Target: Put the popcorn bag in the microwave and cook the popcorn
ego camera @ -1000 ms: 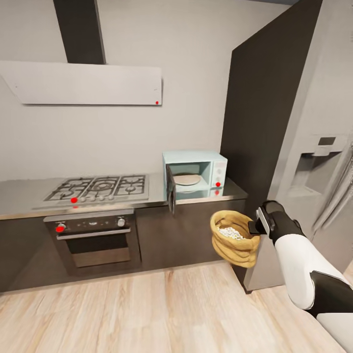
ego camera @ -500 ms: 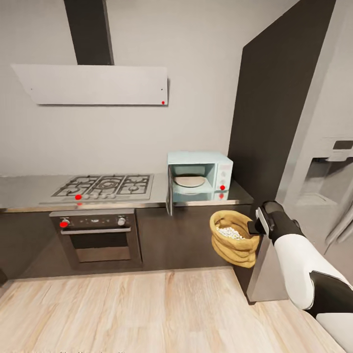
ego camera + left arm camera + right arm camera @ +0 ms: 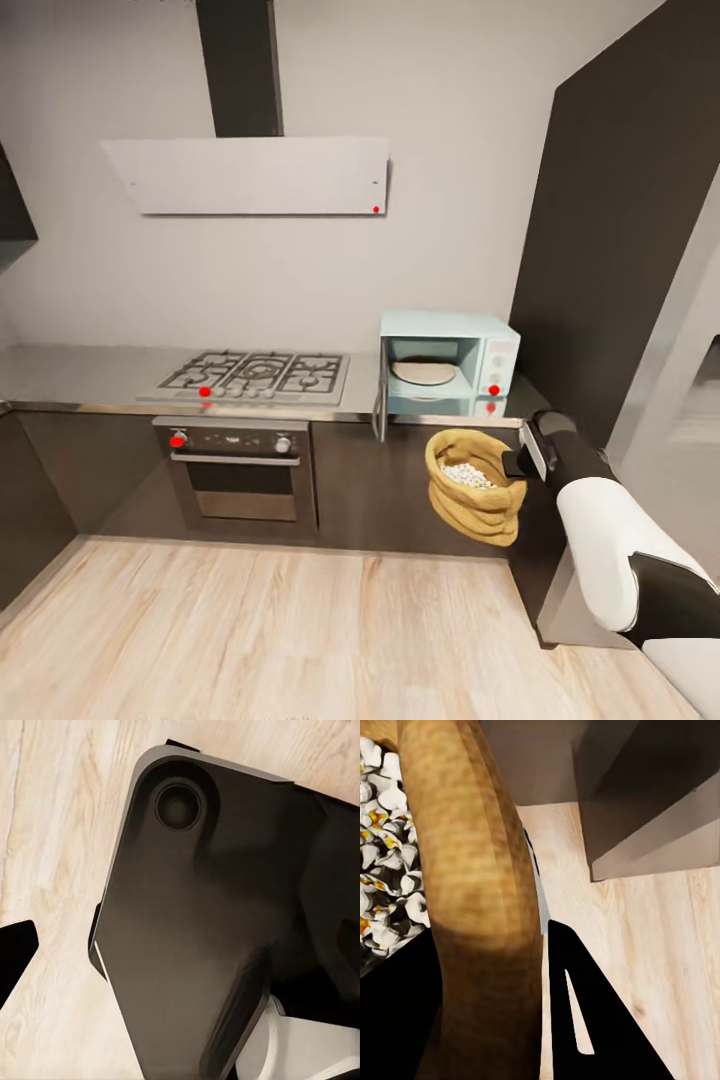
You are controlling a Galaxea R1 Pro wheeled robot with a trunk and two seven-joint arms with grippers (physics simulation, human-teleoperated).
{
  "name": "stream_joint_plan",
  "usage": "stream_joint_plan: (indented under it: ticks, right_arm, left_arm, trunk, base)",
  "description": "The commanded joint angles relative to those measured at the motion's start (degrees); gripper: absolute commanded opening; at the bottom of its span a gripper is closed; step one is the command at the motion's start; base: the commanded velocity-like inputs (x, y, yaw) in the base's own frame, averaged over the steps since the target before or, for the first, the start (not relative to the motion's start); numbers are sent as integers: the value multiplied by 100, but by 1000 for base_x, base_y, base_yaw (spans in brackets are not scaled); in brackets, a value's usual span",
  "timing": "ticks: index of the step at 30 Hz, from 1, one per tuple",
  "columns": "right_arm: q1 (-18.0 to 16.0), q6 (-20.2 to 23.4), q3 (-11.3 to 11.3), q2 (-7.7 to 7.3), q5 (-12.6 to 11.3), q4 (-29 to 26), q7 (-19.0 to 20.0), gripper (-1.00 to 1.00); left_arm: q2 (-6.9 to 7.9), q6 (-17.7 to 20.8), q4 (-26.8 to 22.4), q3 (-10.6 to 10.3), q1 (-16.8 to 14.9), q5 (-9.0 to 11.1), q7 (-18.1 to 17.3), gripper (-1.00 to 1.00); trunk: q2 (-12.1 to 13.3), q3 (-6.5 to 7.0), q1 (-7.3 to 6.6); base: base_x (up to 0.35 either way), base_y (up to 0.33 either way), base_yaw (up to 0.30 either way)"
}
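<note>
You're carrying the popcorn bag (image 3: 472, 486) in your right tool (image 3: 516, 462), which is pinching the bag's rolled rim, 1 finger (image 3: 585, 1020) outside the wall. The bag is hanging in mid-air, in front of the dark cabinet fronts and below the counter (image 3: 90, 375) edge. The popcorn (image 3: 468, 474) is showing as a pale heap inside. The microwave (image 3: 450, 362) is sitting on the counter just above and behind the bag, door (image 3: 380, 398) swung open, w/ the turntable (image 3: 423, 372) bare.

Next step, as I judge it: lift the bag above the counter edge, then feed it straight into the cavity. Keep the mouth up, since the kernels are loose and a tilt could spill them. Approach from the right of the open door so the bag isn't clipping it. Set it on the turntable before letting go.

Left tool: can't tell its state; its wrist cam is looking at a dark part of the robot over the wood floor (image 3: 52, 832).
</note>
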Motion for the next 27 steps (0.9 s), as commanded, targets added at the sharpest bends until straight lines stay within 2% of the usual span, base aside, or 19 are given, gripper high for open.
stream_joint_plan:
  ticks: [1,8,23,27]
  right_arm:
    - [-3,19,-19,-2,24,-7,25,-100]
    - [-3,19,-19,-17,20,-4,25,-100]
    - [-3,19,-33,-4,11,44,31,-100]
    - [-3,19,-63,-44,1,50,371,-100]
  left_arm:
    - [-2,-9,-6,0,1,24,6,100]
    - [6,-9,-6,0,1,24,6,100]
    - [-2,-9,-6,0,1,24,6,100]
    - [-2,-9,-5,6,3,24,6,100]
  trunk:
    - [-5,-6,1]
    - [-5,-6,1]
    - [-5,-6,1]
    - [-5,-6,1]
  base:
    - [0,0,270]
    - [0,0,240]
    - [0,0,8]
    - [0,0,0]
